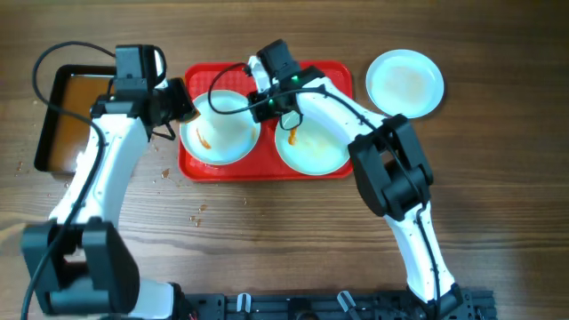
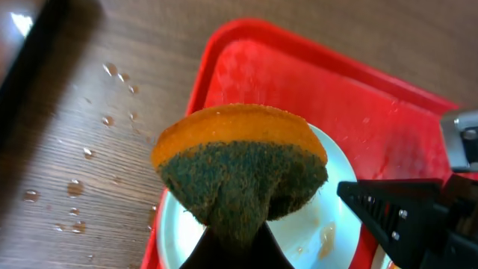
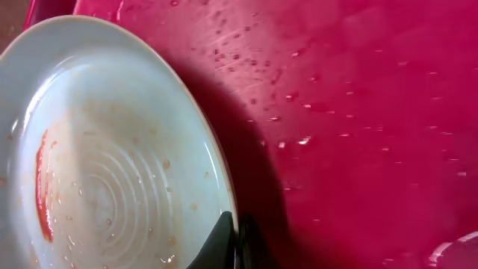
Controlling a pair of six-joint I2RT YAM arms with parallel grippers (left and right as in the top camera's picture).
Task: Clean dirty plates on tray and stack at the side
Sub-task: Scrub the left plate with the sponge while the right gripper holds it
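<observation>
My left hand (image 2: 235,248) is clamped tight on a sponge (image 2: 239,168), orange on one face and dark green scrub on the other. The sponge bulges out past my fingertips. It hangs over the left end of the tray (image 1: 267,172), above the rim of the left plate (image 1: 222,135). The sponge does not touch the plate.

My right hand (image 3: 235,240) reaches in from the tray's right end, and its fingers are pinched almost together on the left plate's rim, on the side nearer the tray's middle. That plate carries a red-orange smear (image 3: 43,187) and faint specks. A dark shadow runs along its rim on the tray floor, which is dotted with water drops.

The right plate (image 1: 313,149) lies in the tray's right half, partly under my right arm, with an orange streak on it. A third plate (image 1: 405,83) sits on the worktop (image 1: 267,231) just off the tray's right end. A black pan (image 1: 60,120) of brownish water stands left of the tray. Drops and crumbs speckle the worktop by the tray's left front corner.
</observation>
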